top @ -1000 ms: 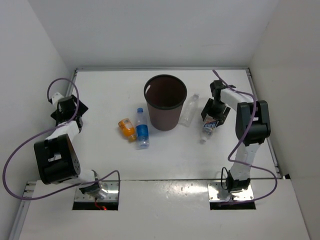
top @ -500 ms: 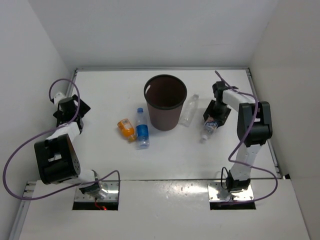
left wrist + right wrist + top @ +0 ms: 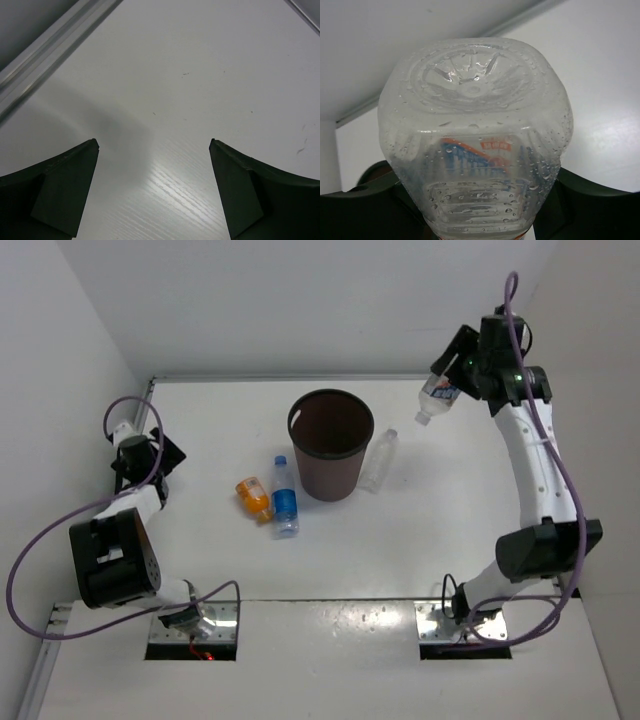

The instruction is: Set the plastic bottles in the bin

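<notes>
High at the back right, my right gripper [image 3: 455, 380] is shut on a clear bottle with a white, red and blue label [image 3: 437, 396] [image 3: 475, 145], cap pointing down-left, lifted off the table to the right of the bin. The dark brown bin [image 3: 331, 443] stands upright mid-table. Lying on the table are a plain clear bottle [image 3: 379, 460] against the bin's right side, a blue-labelled, blue-capped bottle [image 3: 285, 497] and a stubby orange bottle [image 3: 254, 497] to its left. My left gripper [image 3: 143, 455] [image 3: 154, 187] is open over bare table at the far left.
White walls close in the table on the left, back and right. A metal rail [image 3: 52, 50] runs along the table's left edge near my left gripper. Purple cables [image 3: 545, 455] loop off both arms.
My right gripper closed on the labelled bottle on the table right of the bin, then lifted it high and toward the back. The left arm barely moved.
</notes>
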Robot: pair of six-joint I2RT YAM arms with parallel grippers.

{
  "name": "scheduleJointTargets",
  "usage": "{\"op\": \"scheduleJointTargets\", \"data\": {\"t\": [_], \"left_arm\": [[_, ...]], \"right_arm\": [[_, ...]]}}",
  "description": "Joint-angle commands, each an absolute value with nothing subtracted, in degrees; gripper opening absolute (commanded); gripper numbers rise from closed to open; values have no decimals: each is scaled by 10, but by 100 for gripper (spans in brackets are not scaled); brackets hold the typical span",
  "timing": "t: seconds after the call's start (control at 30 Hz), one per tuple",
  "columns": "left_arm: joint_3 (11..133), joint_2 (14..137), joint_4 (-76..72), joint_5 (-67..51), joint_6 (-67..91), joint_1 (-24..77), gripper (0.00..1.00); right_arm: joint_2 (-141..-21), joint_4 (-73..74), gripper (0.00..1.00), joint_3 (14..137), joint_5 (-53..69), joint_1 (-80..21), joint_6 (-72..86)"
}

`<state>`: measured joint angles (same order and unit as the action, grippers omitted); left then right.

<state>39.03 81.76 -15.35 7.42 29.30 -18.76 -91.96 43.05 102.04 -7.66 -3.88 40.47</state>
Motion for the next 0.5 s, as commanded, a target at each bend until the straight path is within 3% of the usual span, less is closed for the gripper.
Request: {"op": "scheduleJointTargets", "data": {"t": [0.0,0.17,0.47], "left_arm": [[387,811,-185,47,289,-179,100],[376,811,-197,26,284,-174,100],[371,811,-199,2,284,-168,100]], "right_arm": [[-902,404,30,1048,-42,-52,380],[-896,327,29,1065,59,-82,359],[-956,315,31,1121,36,-185,336]]}}
